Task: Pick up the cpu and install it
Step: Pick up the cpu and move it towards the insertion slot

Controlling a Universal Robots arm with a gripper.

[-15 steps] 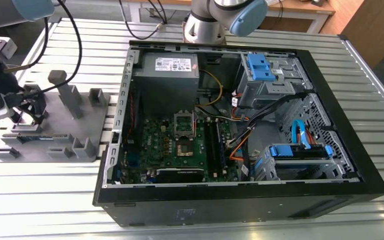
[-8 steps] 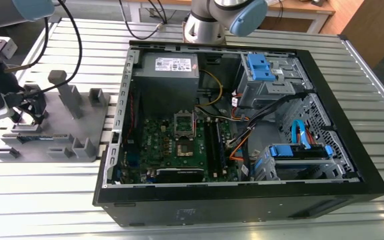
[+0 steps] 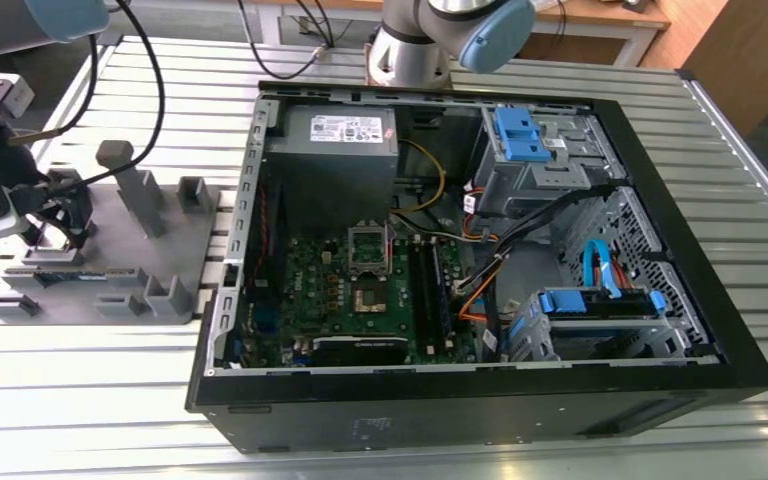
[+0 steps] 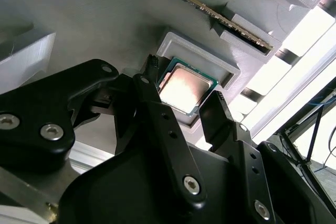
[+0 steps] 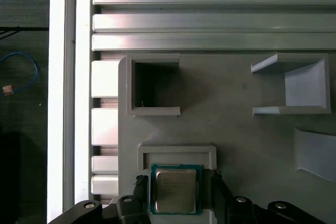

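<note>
In the exterior view the gripper [image 3: 57,238] hangs over a grey fixture tray [image 3: 131,290] at the exterior view's left, beside the open computer case [image 3: 491,415]. In the second wrist view the cpu [image 4: 186,88] lies flat in a walled pocket. The jaws are spread to either side of it and do not grip it. A memory stick [image 4: 210,10] stands nearby. In the first wrist view a gap shows between the cpu and one finger [image 5: 219,190].
</note>
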